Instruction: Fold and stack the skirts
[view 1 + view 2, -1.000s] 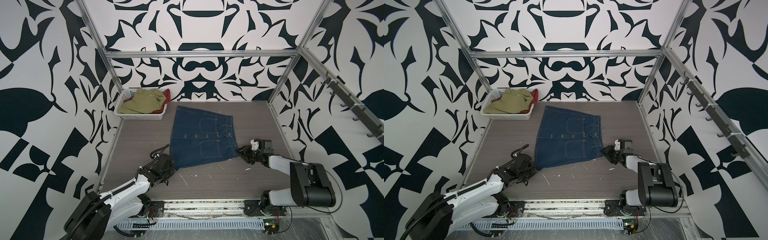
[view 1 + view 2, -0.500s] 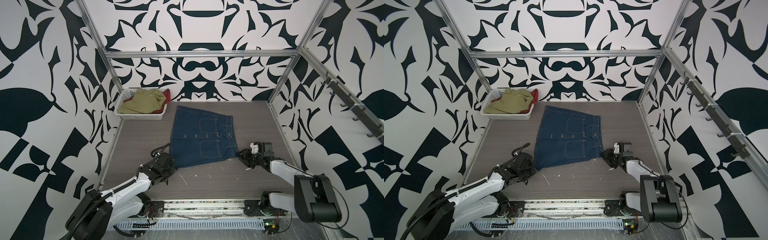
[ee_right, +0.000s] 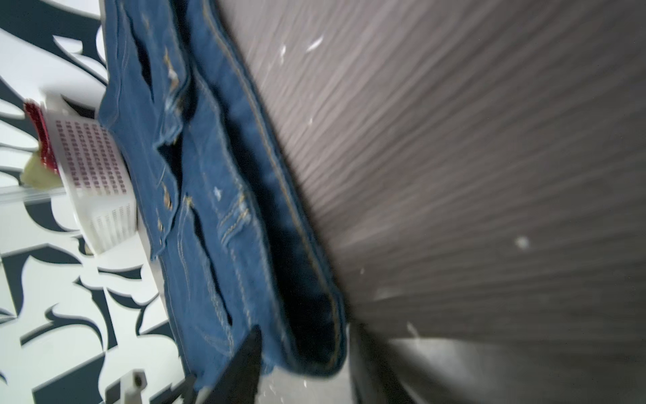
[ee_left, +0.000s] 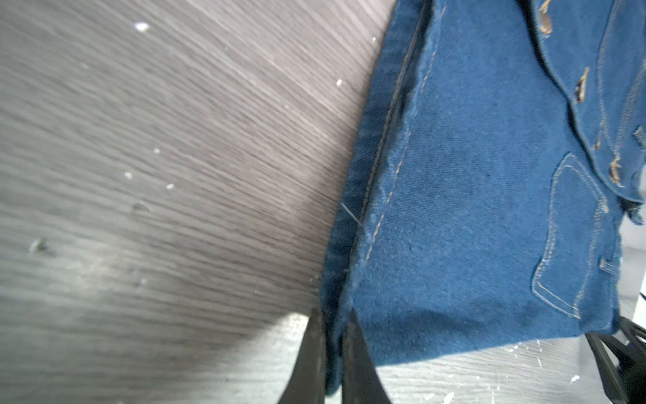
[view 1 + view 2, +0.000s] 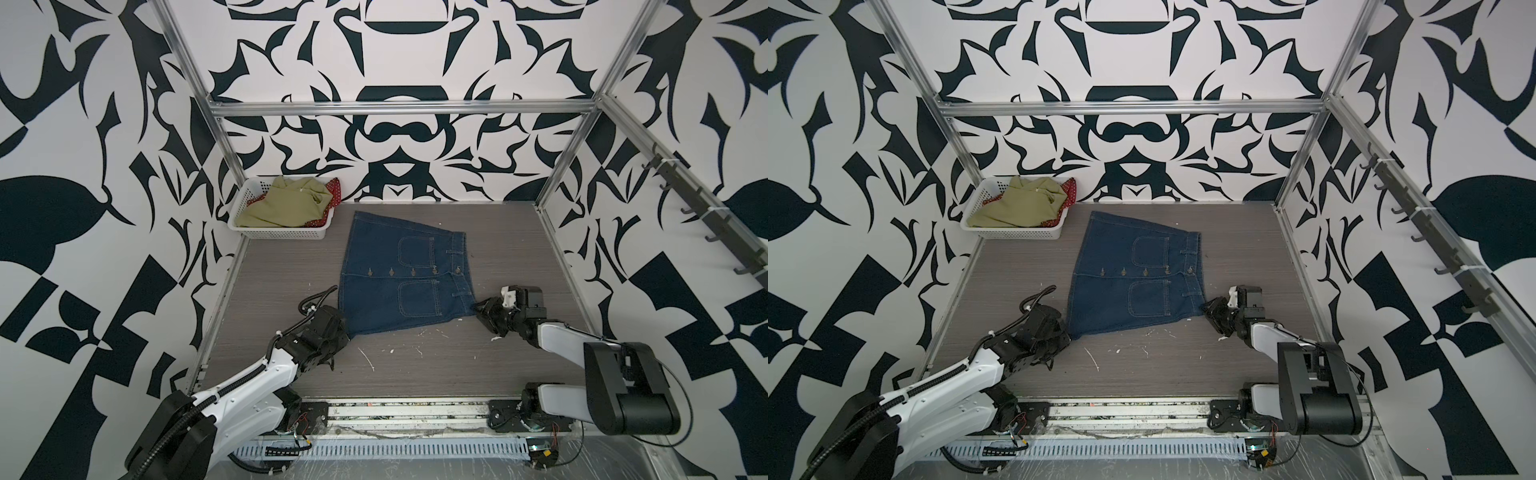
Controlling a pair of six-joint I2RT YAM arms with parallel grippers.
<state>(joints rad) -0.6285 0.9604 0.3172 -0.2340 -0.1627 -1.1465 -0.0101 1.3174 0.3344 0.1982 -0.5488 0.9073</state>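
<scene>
I read left claw (image 4: 332,314) pinched on denim skirt (image 5: 399,274) hem corner; right claw (image 3: 304,328) straddling waistband corner, cannot tell if clamped; skirt flat on desk (image 5: 415,374) between claws; risk: right corner slips on lift, fold skews.

Matt blue denim skirt (image 5: 386,299), metal buttons (image 5: 413,272), grey wood-grain table (image 5: 415,374), white perforated plastic basket (image 5: 282,234), soft olive cloth skirt (image 5: 286,208)

White basket (image 5: 282,233) rests on the table (image 5: 415,374), far left.
</scene>
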